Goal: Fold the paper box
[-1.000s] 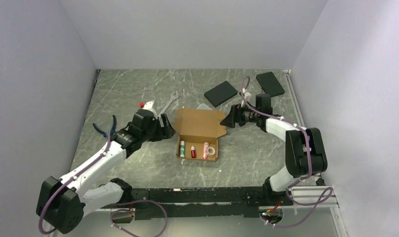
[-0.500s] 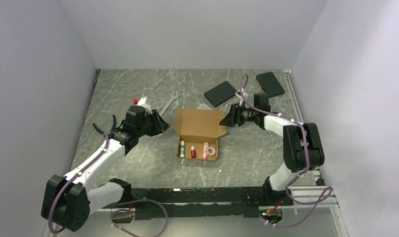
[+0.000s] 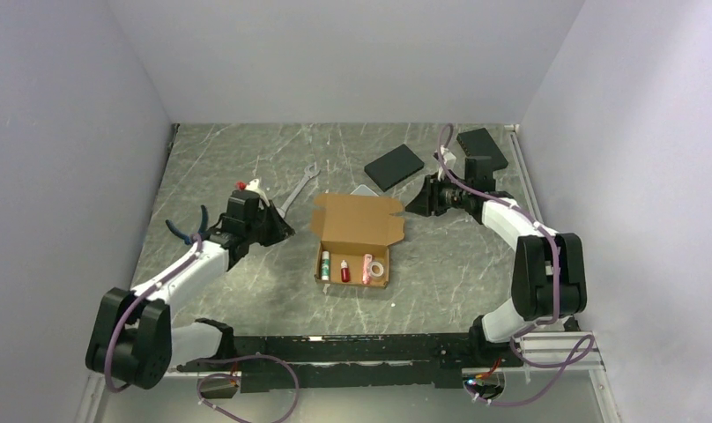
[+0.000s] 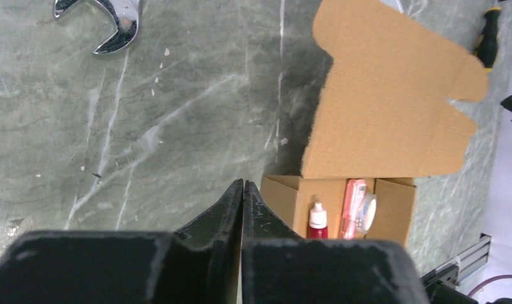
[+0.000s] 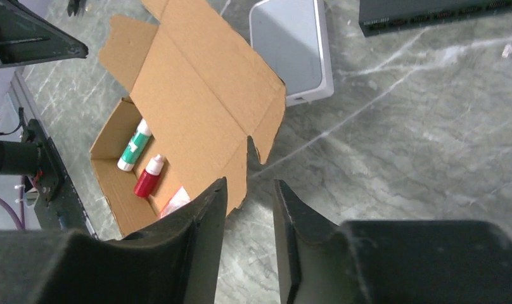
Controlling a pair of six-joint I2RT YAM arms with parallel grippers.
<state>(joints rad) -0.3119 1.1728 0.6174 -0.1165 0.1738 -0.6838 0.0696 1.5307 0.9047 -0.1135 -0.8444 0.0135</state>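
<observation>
The paper box is a brown cardboard mailer in the middle of the table. Its lid stands open and up behind the tray. The tray holds a green-and-white bottle, a red bottle, a pink item and a tape roll. My left gripper hovers left of the box, apart from it, and in the left wrist view the gripper is shut with nothing between its tips. My right gripper is off the lid's right flap; in the right wrist view the gripper is open and empty.
Two black slabs lie at the back right. A translucent white case lies just behind the lid. A wrench lies left of the box, and blue-handled pliers sit under my left arm.
Both arms have drawn back from the box's sides. The left jaws have closed fully, and the right jaws have narrowed to a smaller gap. The box has not moved.
</observation>
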